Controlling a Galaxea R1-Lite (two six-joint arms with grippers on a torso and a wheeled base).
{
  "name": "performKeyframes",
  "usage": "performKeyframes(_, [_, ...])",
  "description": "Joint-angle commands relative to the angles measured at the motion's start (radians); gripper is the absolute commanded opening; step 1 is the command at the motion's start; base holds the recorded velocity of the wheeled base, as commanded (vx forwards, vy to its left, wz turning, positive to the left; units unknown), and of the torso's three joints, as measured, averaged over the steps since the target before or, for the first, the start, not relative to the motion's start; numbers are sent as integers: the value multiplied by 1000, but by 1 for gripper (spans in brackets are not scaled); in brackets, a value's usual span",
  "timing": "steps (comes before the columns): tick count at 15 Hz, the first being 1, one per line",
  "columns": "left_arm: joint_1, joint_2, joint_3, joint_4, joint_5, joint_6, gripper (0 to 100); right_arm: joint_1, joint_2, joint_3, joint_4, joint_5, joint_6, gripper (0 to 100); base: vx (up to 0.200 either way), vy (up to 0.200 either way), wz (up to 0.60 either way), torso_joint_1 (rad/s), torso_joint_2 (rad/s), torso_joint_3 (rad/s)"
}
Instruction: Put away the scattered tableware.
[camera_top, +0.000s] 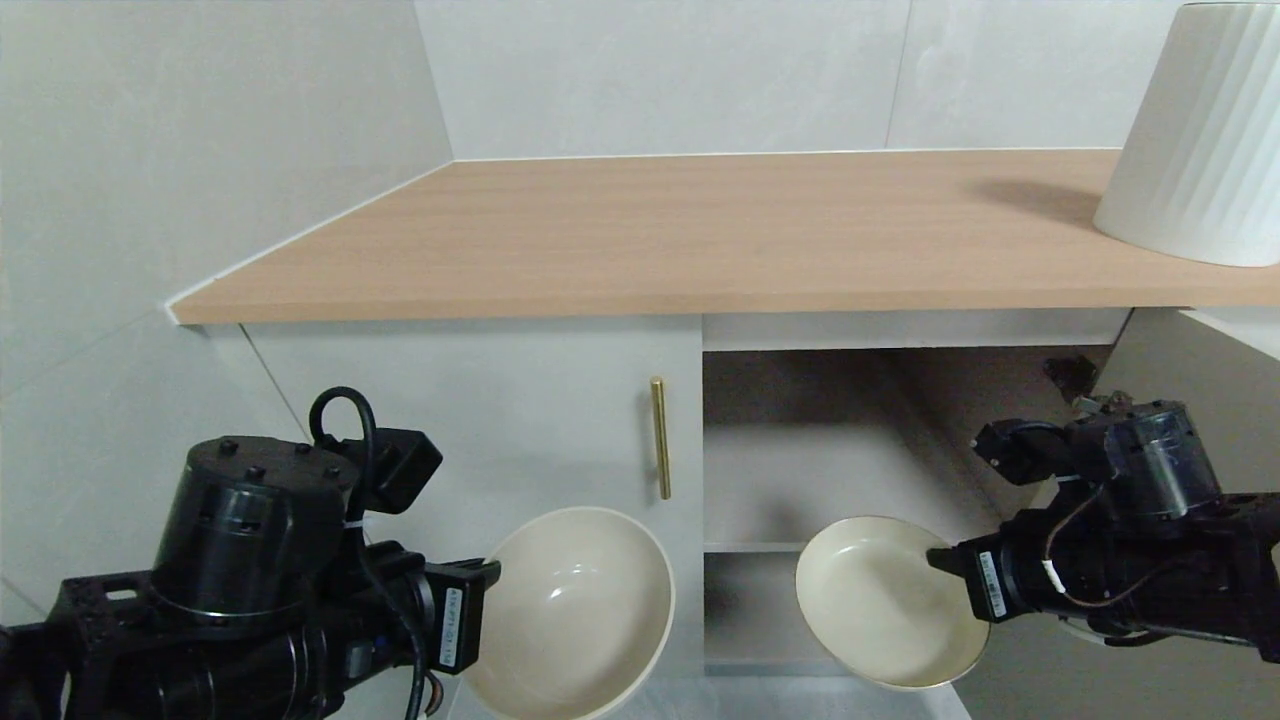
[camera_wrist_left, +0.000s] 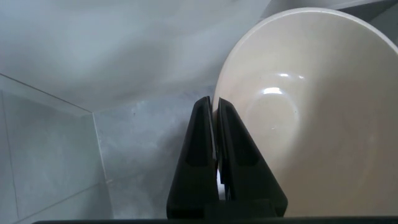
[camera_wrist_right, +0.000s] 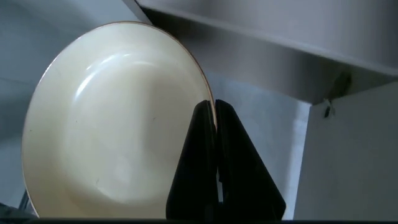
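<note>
A wooden countertop (camera_top: 650, 230) met pale tiled walls (camera_top: 200, 130) in a corner. Below, a grey cabinet (camera_top: 900, 328) had one closed door (camera_top: 480, 420) with a brass handle (camera_top: 660, 437), beside an open compartment (camera_top: 830, 440) with a shelf (camera_top: 760, 547).

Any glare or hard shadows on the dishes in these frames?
Head view: small highlights inside the bowl, the plate evenly lit, the open cabinet dim up top, a soft shadow on the countertop. Left wrist view: one bright glare spot in the bowl. Right wrist view: faint sheen on the plate, cabinet behind it shaded.
</note>
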Motion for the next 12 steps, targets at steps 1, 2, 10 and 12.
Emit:
performKeyframes(1, [0, 1, 0, 0, 1, -1, 0, 1, 31, 0, -1, 0, 0, 0, 0, 0, 0, 0, 0, 0])
performKeyframes(2, [0, 3, 0, 0, 1, -1, 0, 2, 54, 0, -1, 0, -2, 0, 0, 0, 0, 0, 0, 0])
performKeyframes(10, [0, 17, 8, -2, 1, -1, 0, -7, 497, -125, -263, -109, 161, 0, 0, 0, 0, 0, 0, 0])
performKeyframes(12, [0, 21, 8, -2, 1, -1, 0, -19, 586, -182, -321, -179, 181, 0, 0, 0, 0, 0, 0, 0])
